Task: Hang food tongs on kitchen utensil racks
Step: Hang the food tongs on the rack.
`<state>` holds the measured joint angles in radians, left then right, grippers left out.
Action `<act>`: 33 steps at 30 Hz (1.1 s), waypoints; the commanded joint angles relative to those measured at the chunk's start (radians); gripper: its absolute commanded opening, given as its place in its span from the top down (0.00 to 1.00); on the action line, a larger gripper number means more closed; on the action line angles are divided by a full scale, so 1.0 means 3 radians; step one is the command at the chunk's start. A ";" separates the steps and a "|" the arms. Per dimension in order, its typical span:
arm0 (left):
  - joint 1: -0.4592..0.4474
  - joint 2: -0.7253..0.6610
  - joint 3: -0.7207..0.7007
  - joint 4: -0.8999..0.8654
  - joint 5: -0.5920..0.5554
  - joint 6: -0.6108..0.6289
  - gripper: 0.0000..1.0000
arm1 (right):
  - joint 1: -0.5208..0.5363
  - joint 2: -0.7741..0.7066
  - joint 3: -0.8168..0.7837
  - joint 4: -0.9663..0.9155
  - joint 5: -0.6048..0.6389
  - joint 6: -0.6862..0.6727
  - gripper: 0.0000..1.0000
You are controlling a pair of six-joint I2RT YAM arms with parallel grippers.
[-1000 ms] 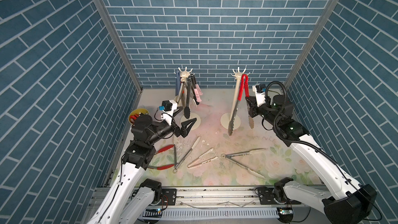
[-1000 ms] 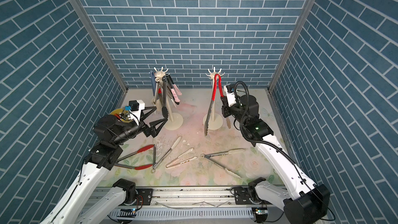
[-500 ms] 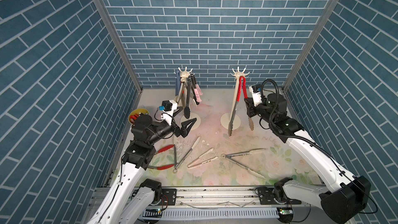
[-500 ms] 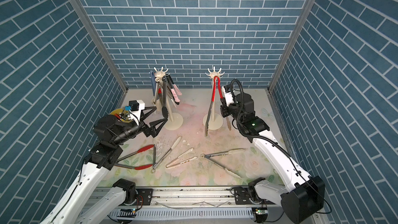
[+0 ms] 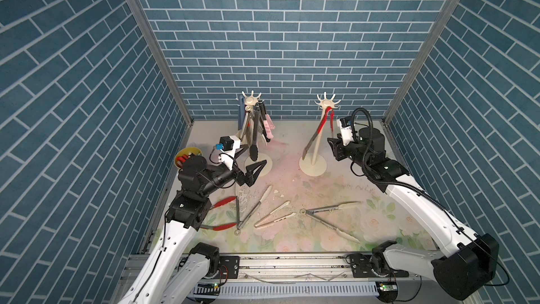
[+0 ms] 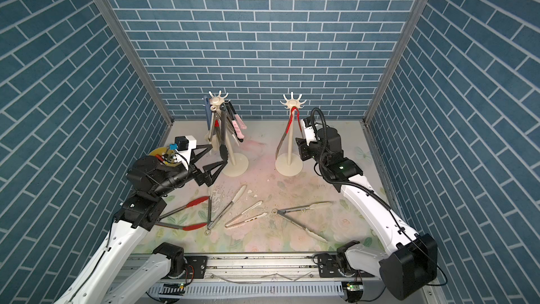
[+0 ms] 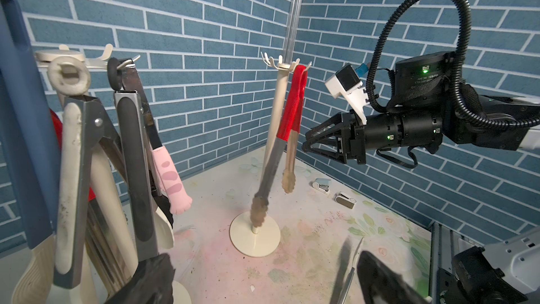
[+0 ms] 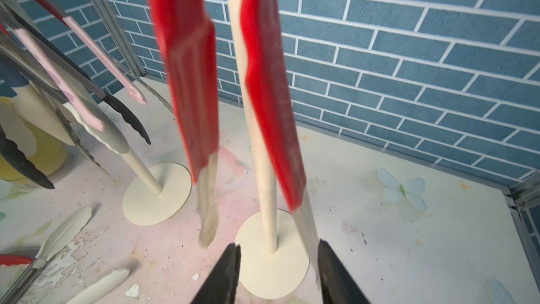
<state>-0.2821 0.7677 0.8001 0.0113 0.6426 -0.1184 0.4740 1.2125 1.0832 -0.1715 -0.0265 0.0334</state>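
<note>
Two cream kitchen utensil racks stand at the back in both top views. The left rack [image 5: 252, 103] [image 7: 62, 57] carries several food tongs. From a hook of the right rack [image 5: 327, 102] [image 6: 293, 102] [image 8: 263, 171] hang red-handled tongs [image 5: 321, 125] [image 7: 292, 112] [image 8: 190, 77], blurred. My right gripper [image 5: 331, 145] [image 8: 277, 247] is open low beside them, with one steel arm against the inside of a finger. My left gripper [image 5: 254, 156] [image 7: 263, 276] stands wide open high up by the left rack's tongs, holding nothing. More tongs lie on the mat: red-tipped [image 5: 222, 214], cream-tipped [image 5: 254, 206], beige [image 5: 274, 214], steel [image 5: 327, 214].
A yellow cup [image 5: 187, 156] with markers stands at the left wall behind my left arm. Two small white clips [image 7: 321, 184] lie near the back right corner. Blue brick walls close in three sides. A metal rail [image 5: 277, 264] runs along the front edge.
My right gripper has gone from shut to open, letting go of the red-handled tongs, which now hang from the right rack and swing. The left arm has not moved.
</note>
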 commanded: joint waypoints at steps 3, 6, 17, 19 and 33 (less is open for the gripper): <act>-0.0021 -0.0017 0.0063 -0.0026 -0.0025 0.0037 0.01 | -0.0045 0.0069 0.0128 -0.0216 -0.0084 0.0134 0.45; -0.0020 -0.0013 0.0063 -0.0023 -0.0025 0.0037 0.01 | -0.0066 0.0069 0.0107 -0.0257 -0.0124 0.0140 0.43; -0.0021 -0.0015 0.0068 -0.0030 -0.0029 0.0029 0.01 | -0.0143 0.0011 -0.0006 -0.0617 -0.0673 -0.0058 0.41; -0.0021 -0.0019 0.0069 -0.0037 -0.0031 0.0031 0.01 | -0.0147 -0.0007 -0.0041 -0.0672 -0.0745 -0.0108 0.41; -0.0021 -0.0023 0.0071 -0.0035 -0.0034 0.0029 0.01 | -0.0150 -0.0098 -0.0350 -0.1059 -0.1139 -0.0306 0.42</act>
<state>-0.2825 0.7677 0.8001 0.0048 0.6289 -0.1184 0.4328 1.2015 1.0008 -0.4385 -0.3161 -0.0063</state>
